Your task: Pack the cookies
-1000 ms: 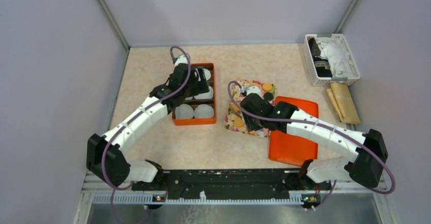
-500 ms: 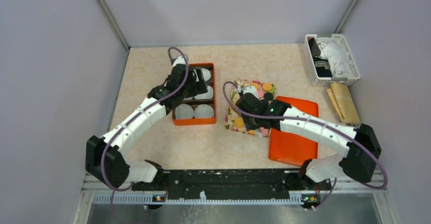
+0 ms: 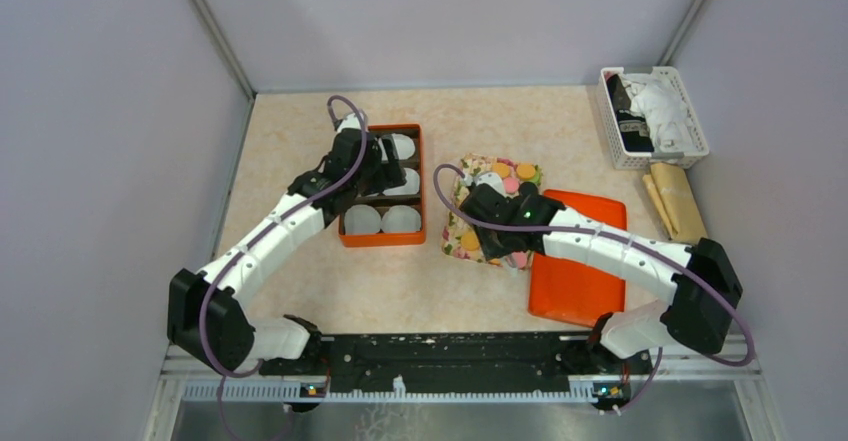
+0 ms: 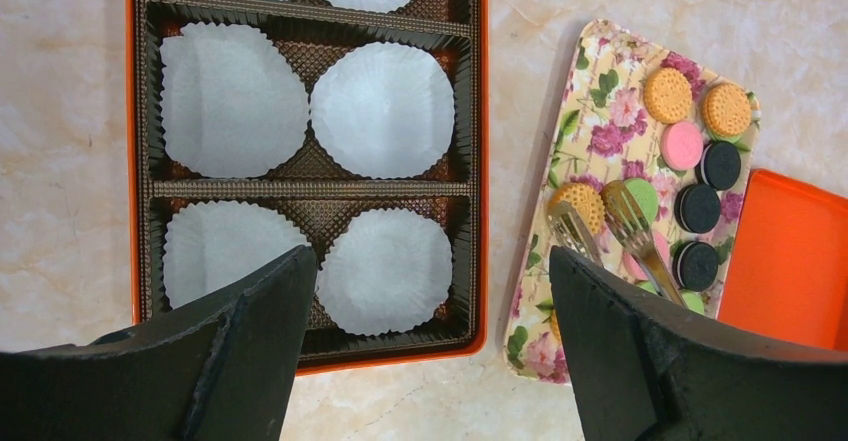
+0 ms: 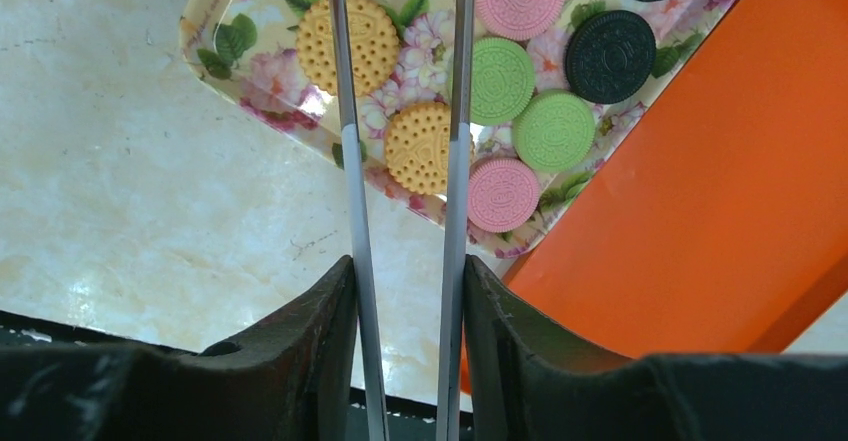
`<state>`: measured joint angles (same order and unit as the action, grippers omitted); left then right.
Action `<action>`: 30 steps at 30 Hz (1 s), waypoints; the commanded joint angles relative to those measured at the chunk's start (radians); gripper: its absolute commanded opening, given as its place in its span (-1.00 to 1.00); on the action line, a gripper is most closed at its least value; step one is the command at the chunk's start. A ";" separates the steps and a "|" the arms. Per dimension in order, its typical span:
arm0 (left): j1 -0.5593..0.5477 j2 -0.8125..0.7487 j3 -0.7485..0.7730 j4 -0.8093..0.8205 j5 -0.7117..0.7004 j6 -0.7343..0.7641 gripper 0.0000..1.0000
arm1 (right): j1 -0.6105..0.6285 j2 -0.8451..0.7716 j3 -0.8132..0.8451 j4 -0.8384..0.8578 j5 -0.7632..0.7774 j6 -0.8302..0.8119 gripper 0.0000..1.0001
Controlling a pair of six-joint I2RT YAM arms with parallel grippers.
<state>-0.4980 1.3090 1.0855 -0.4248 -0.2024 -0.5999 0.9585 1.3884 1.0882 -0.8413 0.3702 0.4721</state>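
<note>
Right gripper [image 5: 405,283] is still over the flowery tray [image 5: 215,51] | it grips the tongs [image 5: 458,81] — tips spread, pinching nothing | cookies [image 5: 418,146] lie on the tray, one orange one between the tong arms | left gripper [image 4: 430,281] gapes over the orange box [image 4: 480,161].

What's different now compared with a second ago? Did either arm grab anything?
The right arm swung slightly left, but the right gripper and the tongs it clamps stayed over the floral tray. The open left gripper stayed over the orange box. Nothing was grabbed or released; the cookies and paper cups stayed put.
</note>
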 commanded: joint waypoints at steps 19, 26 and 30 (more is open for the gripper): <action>0.171 -0.008 0.057 0.077 0.123 -0.035 0.79 | 0.011 0.056 0.275 0.032 0.161 -0.053 -1.00; 0.253 0.001 0.099 0.090 0.140 -0.076 0.76 | 0.011 0.181 0.444 0.108 0.172 -0.142 -1.00; 0.282 0.018 0.118 0.082 0.154 -0.076 0.75 | 0.011 0.323 0.588 0.143 0.154 -0.197 -1.00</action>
<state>-0.2386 1.3102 1.1568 -0.3820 -0.0746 -0.6605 0.9596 1.6119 1.5242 -0.8074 0.5087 0.3511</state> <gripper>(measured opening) 0.878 0.369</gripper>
